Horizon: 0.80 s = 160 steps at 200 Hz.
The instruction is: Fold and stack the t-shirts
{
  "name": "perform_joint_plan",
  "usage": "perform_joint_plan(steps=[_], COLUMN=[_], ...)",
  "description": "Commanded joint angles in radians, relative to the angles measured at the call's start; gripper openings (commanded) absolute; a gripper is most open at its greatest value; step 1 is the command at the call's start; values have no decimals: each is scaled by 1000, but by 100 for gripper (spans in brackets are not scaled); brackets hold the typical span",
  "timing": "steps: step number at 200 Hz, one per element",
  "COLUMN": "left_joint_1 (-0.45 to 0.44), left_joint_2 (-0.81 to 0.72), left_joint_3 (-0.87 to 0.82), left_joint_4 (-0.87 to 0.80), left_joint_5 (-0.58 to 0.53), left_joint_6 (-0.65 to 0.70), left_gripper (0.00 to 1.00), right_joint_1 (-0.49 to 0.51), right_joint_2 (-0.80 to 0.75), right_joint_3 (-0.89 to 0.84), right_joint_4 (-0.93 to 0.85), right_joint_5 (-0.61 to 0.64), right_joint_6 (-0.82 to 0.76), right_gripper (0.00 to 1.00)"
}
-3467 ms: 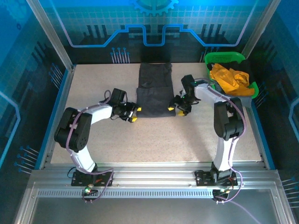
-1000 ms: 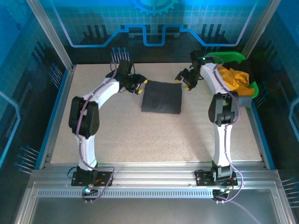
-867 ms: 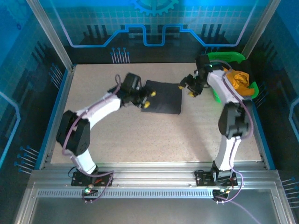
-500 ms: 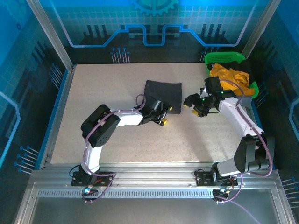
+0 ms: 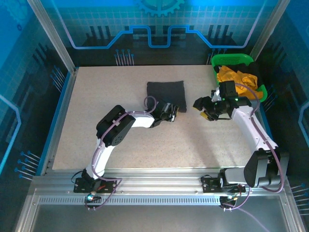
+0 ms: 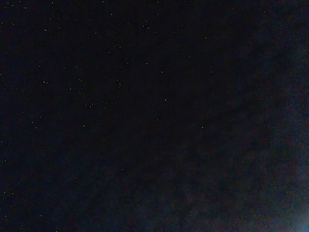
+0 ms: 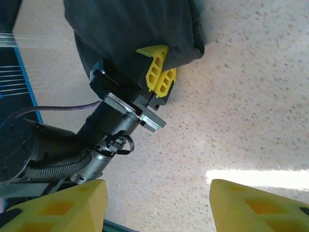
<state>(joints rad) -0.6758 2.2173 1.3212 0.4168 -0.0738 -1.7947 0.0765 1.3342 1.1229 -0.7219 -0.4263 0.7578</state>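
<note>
The black t-shirt [image 5: 166,93], folded to a soft matte square, lies at upper centre of the speckled beige desk [image 5: 120,140]. The left gripper [image 7: 161,72] has its ribbed yellow fingers pressed together against the shirt's rolled lower-right edge. The right gripper [image 5: 203,107] hangs just right of it, wedge-shaped fingers [image 7: 63,205] spread, near the crumpled orange-yellow t-shirt [image 5: 234,79] in the green plastic basket [image 5: 231,59].
</note>
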Motion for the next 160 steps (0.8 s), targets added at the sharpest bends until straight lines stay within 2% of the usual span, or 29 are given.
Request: perform_joint_plan(steps=[1, 32, 62, 78, 105, 122, 147, 160], left_joint_1=[116, 279, 506, 629, 799, 867, 923, 944], left_joint_2=[-8, -146, -201, -216, -123, -55, 8, 28], left_joint_3=[-51, -212, -261, -249, -99, 47, 208, 251], left_joint_4=[64, 56, 13, -65, -123, -294, -557, -600], left_joint_5=[-4, 76, 292, 355, 550, 622, 605, 591], left_joint_6=[41, 161, 353, 461, 641, 815, 1024, 1067], left_gripper=[0, 0, 0, 0, 0, 0, 0, 0], right_joint_1=[-12, -13, -1, 18, 59, 85, 105, 112], right_joint_2=[-50, -39, 6, 40, 91, 122, 160, 175], right_joint_3=[-16, 4, 32, 61, 109, 135, 163, 176], right_joint_4=[115, 143, 165, 164, 169, 176, 192, 204], right_joint_5=[-79, -78, -79, -73, -65, -63, -76, -86], right_joint_6=[-15, -10, 5, -1, -12, -20, -22, -23], right_gripper=[58, 58, 58, 58, 58, 58, 57, 57])
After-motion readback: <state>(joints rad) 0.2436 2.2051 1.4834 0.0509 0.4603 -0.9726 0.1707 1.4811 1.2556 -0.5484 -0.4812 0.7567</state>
